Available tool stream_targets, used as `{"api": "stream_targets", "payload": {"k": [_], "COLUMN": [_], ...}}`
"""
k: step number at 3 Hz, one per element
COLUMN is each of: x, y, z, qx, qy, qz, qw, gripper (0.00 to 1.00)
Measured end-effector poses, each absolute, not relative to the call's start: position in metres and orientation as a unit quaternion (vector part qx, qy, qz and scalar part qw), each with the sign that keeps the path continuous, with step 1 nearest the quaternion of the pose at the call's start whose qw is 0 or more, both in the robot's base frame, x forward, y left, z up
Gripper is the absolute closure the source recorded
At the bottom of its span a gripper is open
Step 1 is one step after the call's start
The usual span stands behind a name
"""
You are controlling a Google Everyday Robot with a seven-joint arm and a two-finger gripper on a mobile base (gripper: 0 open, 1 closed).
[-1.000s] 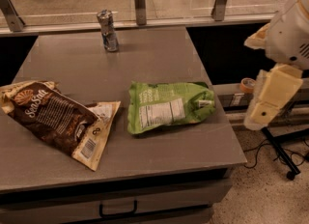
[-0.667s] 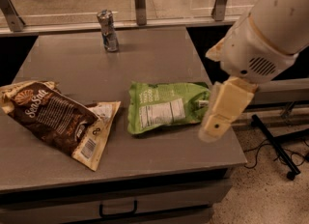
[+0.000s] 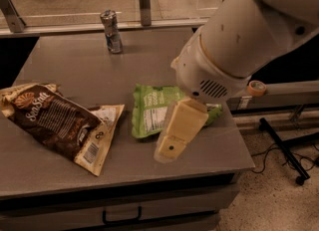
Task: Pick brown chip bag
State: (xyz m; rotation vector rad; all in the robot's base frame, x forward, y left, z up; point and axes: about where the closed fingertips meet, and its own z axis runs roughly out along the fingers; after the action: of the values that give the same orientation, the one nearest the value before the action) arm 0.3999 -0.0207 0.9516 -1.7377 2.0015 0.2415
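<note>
Closest to the camera there's a drawer handle [image 3: 122,218] under the front edge of the grey table [image 3: 199,168]. Just above that edge the cream-coloured gripper [image 3: 171,149] hangs over the tabletop, tilted down and to the left. It's fully open, and it isn't on anything. The brown chip bag [image 3: 57,123] lies flat and crinkled on the left side of the table, well apart from the gripper and off to its left, barcode corner pointing at the front edge. The gripper's upper part overlaps a green chip bag [image 3: 152,108] lying mid-table. The big white arm [image 3: 239,41] comes in from the upper right and hides that bag's right end. Further back an upright drink can [image 3: 111,31] stands near the far edge.
</note>
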Motion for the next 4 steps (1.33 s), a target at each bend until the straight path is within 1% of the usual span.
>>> {"api": "stream_targets", "payload": {"k": [1, 2, 3, 4], "x": [0.397, 0.395, 0.394, 0.401], "y": [-0.013, 0.031, 0.093, 0.134], "z": [0.955, 0.943, 0.926, 0.910], "qx": [-0.635, -0.632, -0.630, -0.625], "qy": [0.726, 0.719, 0.703, 0.693], "qz": [0.098, 0.143, 0.198, 0.227], "qw": [0.245, 0.252, 0.265, 0.279], "gripper": [0.00, 0.00, 0.00, 0.00]}}
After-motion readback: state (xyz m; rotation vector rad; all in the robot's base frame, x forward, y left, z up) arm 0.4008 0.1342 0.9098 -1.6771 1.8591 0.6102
